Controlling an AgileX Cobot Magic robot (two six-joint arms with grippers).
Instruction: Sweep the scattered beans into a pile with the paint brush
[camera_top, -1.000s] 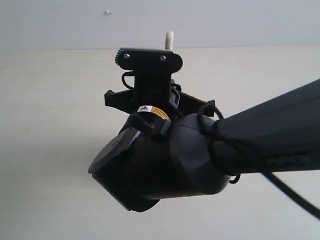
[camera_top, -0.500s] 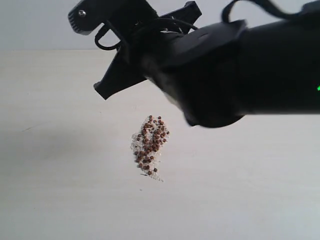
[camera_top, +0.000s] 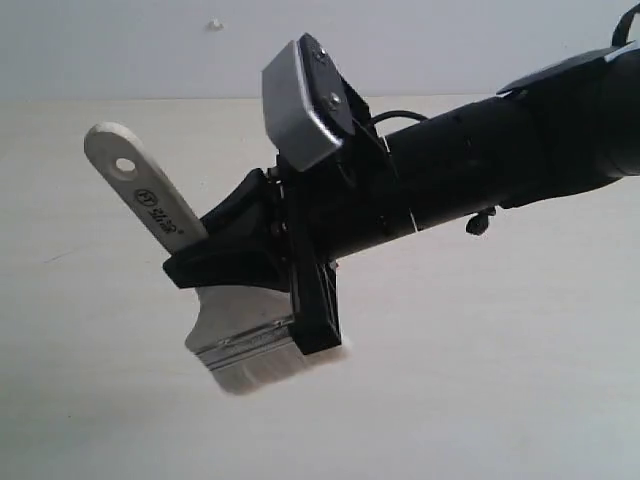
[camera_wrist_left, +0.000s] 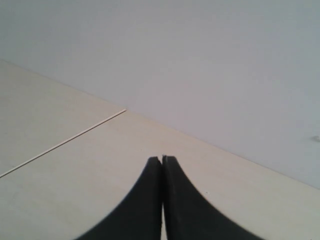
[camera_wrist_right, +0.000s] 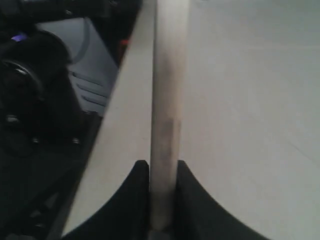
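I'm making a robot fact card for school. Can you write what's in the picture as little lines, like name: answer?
right gripper: shut on the paint brush
brush tilt: in the exterior view, handle up and left, bristles down toward the table
left gripper: shut, holding nothing
beans: not in sight in any view
table colour: pale cream

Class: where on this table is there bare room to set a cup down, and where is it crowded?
In the exterior view, bare table lies below the arm, right of the paint brush, and left of its handle out to the picture's edge. Crowded: the middle, where the right claw grips the brush.
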